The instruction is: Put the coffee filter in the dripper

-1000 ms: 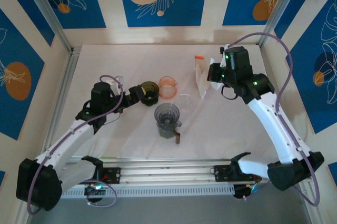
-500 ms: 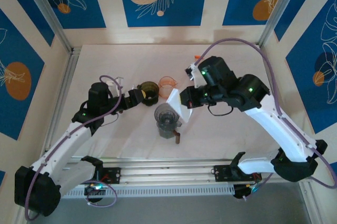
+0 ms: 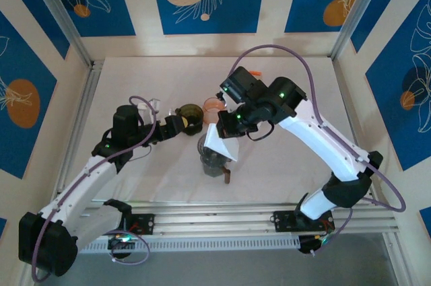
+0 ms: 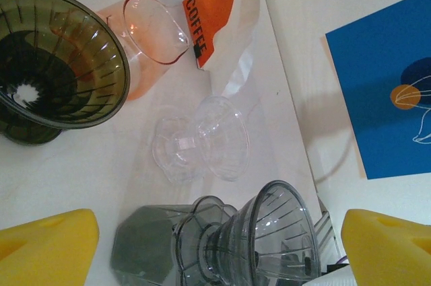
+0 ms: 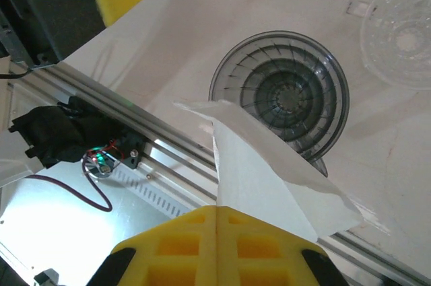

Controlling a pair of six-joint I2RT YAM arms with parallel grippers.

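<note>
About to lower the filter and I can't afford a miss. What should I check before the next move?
1. Right tool shut on the paper filter: ok.
2. Filter above the grey dripper: ok, though off-centre toward its rim.
3. Grey dripper's bowl empty: ok.
4. Grey dripper upright on its base: ok.
5. Filter opened into a cone: ok.
6. Left tool open, apart from the grey dripper, beside the olive dripper: ok.
</note>
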